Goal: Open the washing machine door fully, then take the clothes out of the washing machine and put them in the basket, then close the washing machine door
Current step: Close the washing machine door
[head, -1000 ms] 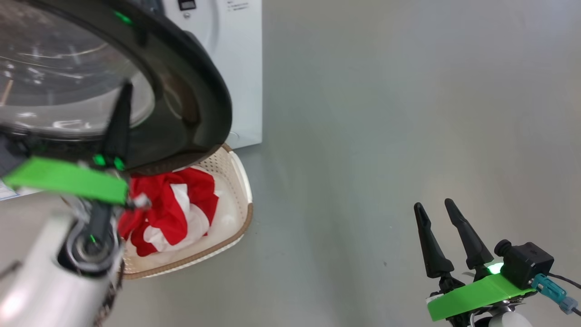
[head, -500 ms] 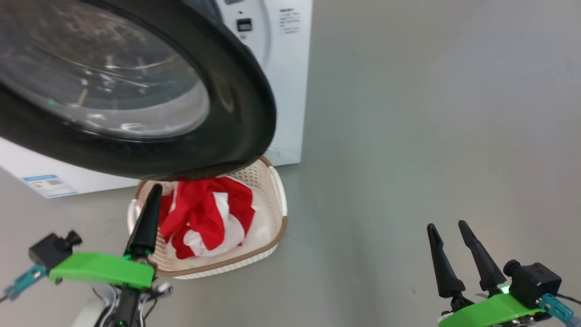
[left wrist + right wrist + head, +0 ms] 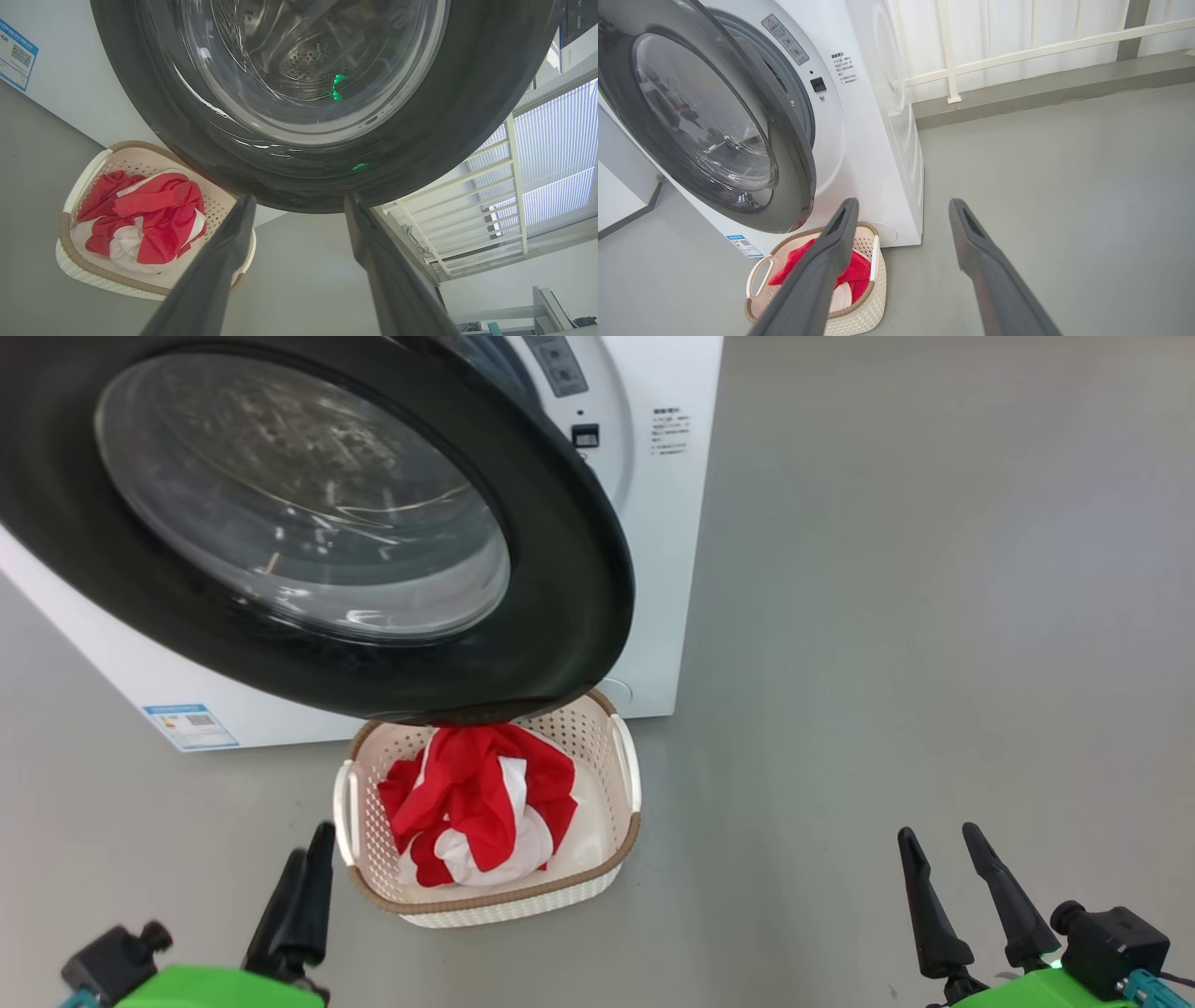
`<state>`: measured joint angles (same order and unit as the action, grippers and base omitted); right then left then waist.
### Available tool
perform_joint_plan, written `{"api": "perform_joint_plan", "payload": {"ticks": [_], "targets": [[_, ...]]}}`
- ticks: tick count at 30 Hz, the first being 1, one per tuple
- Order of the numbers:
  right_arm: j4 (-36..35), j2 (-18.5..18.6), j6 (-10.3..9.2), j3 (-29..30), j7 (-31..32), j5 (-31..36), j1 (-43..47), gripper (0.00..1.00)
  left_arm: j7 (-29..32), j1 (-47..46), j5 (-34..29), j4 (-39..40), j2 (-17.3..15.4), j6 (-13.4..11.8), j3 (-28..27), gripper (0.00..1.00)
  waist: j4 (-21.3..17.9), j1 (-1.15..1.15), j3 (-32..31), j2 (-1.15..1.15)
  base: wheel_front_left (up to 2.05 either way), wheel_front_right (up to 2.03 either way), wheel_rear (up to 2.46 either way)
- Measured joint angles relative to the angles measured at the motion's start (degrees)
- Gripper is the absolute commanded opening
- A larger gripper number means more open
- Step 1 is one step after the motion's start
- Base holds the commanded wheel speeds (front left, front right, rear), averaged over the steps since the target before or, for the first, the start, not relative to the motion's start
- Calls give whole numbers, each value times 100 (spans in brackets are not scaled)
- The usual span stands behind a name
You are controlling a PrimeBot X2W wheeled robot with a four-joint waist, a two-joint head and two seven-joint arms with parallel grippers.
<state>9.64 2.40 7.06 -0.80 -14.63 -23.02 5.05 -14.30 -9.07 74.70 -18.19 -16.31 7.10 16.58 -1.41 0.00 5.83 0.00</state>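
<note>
You've got the clothes (image 3: pixel 476 793) in the basket (image 3: pixel 509 907), a red-and-white bundle heaped inside the walls. The basket stands on the floor (image 3: pixel 887 616), close in front of the washing machine (image 3: pixel 672 523) at its lower right front corner, tucked under the bottom edge of the washing machine door (image 3: pixel 579 569). The door hangs swung out, not shut. Your left gripper (image 3: pixel 300 198) is released, fingers spread and empty, near the basket's near left corner. Your right gripper (image 3: pixel 937 831) is spread too, empty, well apart from the basket.
</note>
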Motion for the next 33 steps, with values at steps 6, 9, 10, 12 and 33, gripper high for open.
{"api": "perform_joint_plan", "payload": {"ticks": [6,9,10,12,33], "targets": [[-9,1,0,68,0,0,86,100,0,297,-567,-73,48,0,-277,100,116,0,-75,0,0,0,0],[-14,1,0,118,0,-1,86,100,0,435,-943,-102,93,0,-474,100,143,0,-102,0,0,0,0],[-18,2,0,134,0,-1,87,100,0,481,-1085,-140,94,0,-528,100,146,0,-103,0,0,0,0],[-19,2,0,163,0,0,88,100,0,584,-1289,-208,120,0,-633,100,146,0,-106,0,0,0,0],[-57,2,0,343,0,-1,199,100,0,976,-4867,175,695,7,-1908,100,198,0,-116,0,0,0,0]]}}
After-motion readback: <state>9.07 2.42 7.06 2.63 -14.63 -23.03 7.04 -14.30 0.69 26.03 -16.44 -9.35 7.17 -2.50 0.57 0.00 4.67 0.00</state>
